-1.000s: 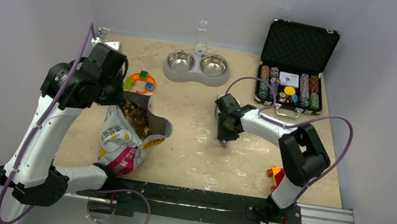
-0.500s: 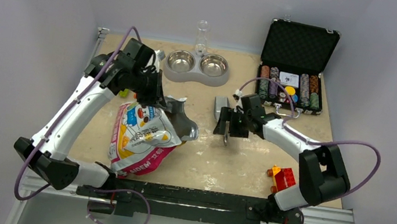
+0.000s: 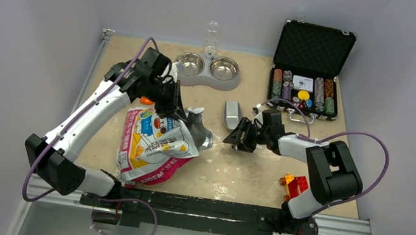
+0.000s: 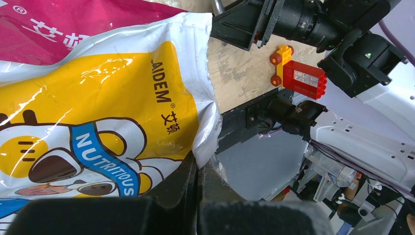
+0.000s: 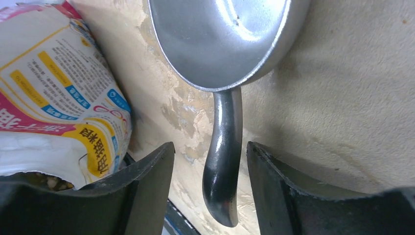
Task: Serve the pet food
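Squarely between right jaws, scoop handle (image 5: 222, 156)

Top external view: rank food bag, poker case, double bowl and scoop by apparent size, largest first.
Largest, too close to rank: food bag and open poker case.
Then double bowl.
Smallest: metal scoop.

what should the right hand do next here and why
Probably close the right hand on the scoop handle: its open fingers straddle it, while the left hand pinches the bag by its edge, so the scoop seems to be what is missing.
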